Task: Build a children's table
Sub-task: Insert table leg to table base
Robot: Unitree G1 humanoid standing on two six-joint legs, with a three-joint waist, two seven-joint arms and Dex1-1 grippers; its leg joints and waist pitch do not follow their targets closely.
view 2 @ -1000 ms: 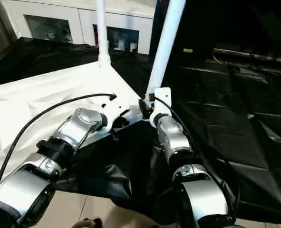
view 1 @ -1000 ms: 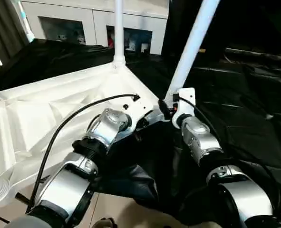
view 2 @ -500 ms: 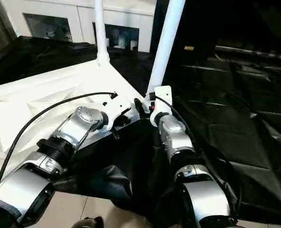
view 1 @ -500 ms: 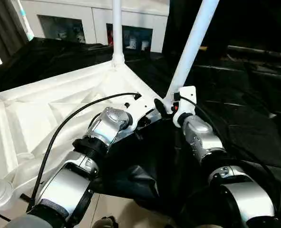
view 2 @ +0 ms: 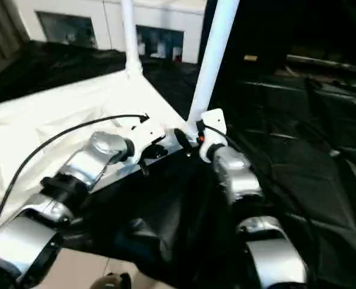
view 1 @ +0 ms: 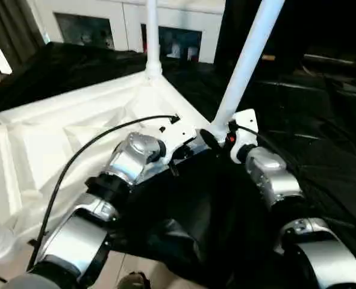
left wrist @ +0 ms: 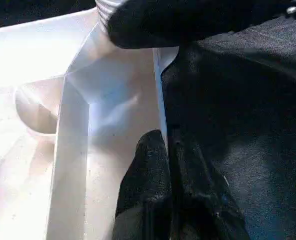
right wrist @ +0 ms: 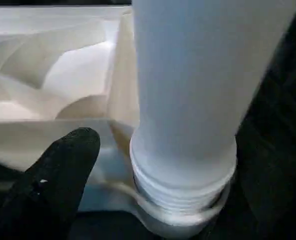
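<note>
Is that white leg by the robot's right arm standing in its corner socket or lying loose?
In its socket, leaning a little. The leg has its ribbed foot seated in the table top's corner ring.

Upturned table top (view 1: 57,138) lying on black sheeting (view 1: 322,120)
The crumpled sheet is draping over the pale floor (view 1: 135,268).

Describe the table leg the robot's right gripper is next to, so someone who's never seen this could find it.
Find the upturned white table top on the black sheet. At its near corner, beside the open right gripper, a white leg rises. Unlike the upright leg at the far corner, it leans.
</note>
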